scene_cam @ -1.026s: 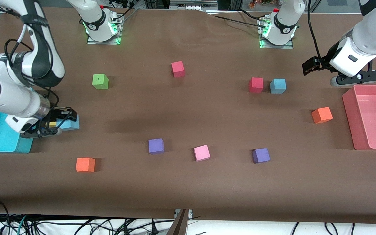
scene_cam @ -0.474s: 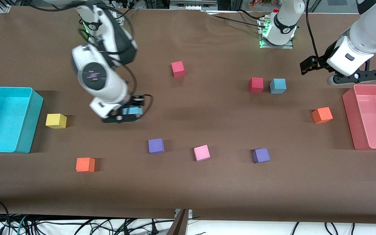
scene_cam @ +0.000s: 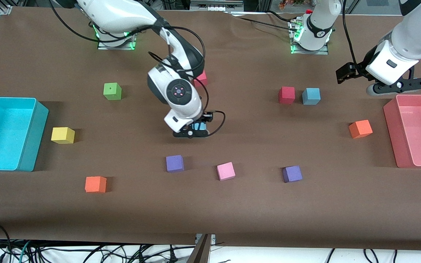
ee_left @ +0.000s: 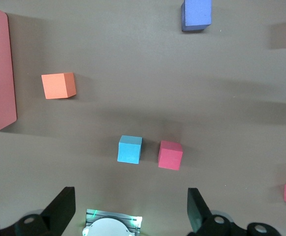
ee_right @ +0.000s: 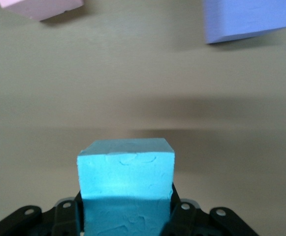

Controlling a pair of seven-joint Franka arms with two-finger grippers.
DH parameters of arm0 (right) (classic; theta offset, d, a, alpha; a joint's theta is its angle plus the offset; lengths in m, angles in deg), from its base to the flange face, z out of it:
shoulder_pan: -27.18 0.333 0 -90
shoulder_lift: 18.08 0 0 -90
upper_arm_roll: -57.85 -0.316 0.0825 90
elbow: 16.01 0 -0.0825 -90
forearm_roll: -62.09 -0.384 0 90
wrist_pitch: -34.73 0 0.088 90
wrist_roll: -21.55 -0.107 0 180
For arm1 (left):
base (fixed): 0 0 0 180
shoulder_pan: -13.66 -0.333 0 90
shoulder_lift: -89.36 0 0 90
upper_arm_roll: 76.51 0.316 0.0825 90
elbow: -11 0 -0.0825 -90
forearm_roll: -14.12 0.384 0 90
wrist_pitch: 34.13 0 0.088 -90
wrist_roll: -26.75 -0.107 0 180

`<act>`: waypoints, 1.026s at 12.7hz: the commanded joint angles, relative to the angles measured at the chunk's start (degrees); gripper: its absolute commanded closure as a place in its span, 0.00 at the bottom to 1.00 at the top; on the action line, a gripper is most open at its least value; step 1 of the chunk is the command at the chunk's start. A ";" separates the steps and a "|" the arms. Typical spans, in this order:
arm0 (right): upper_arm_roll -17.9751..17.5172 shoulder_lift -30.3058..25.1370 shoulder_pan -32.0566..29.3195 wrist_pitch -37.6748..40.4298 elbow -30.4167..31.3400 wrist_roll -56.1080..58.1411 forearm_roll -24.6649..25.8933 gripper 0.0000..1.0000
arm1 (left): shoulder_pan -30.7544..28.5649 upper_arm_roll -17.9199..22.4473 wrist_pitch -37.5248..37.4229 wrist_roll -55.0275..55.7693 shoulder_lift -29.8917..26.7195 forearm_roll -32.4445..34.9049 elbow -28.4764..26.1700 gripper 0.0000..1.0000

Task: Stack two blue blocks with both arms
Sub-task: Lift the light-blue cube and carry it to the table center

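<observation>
Hanging over the middle of the table, the right gripper [scene_cam: 197,130] is pinching a blue block [scene_cam: 198,127] between its jaws; in the right wrist view the block [ee_right: 126,189] is filling the space between the black fingers [ee_right: 66,216], with bare brown table under it. The right arm is reaching out from its base and bending down over the centre, partly covering a red block [scene_cam: 202,77] toward the bases.

The second blue block [scene_cam: 311,96] is sitting on the table toward the left arm's end, just beside another red block [scene_cam: 286,95] and not touching it. The left wrist view is looking down on this pair, blue [ee_left: 130,149] next to red [ee_left: 170,155].

The left gripper [scene_cam: 349,73] is waiting up in the air, near the pink bin [scene_cam: 393,128] at its end of the table, jaws spread wide with nothing in them; its two fingers [ee_left: 59,211] are standing well apart in its wrist view.

Lying nearer the camera than the held block are a purple block [scene_cam: 174,163], a pink block [scene_cam: 226,171] and a second purple block [scene_cam: 292,174]. An orange block [scene_cam: 360,129] is sitting near the pink bin. Toward the right arm's end are a green block [scene_cam: 112,91], a yellow block [scene_cam: 63,135] just beside the cyan bin [scene_cam: 35,135], and another orange block [scene_cam: 95,184]
</observation>
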 commanded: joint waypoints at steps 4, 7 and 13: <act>-0.11 7.30 3.65 -7.58 -2.59 -6.52 4.14 0.79 | 0.11 -0.35 -0.54 -0.25 0.31 1.84 1.35 0.00; -0.20 8.97 3.84 -8.89 -2.33 -7.04 7.65 0.77 | 0.11 -0.08 -0.45 -0.25 0.48 1.76 1.35 0.00; -0.38 9.59 3.40 -10.57 -2.41 -6.61 7.84 0.00 | -0.77 0.44 4.28 -0.34 0.74 1.67 -0.21 0.00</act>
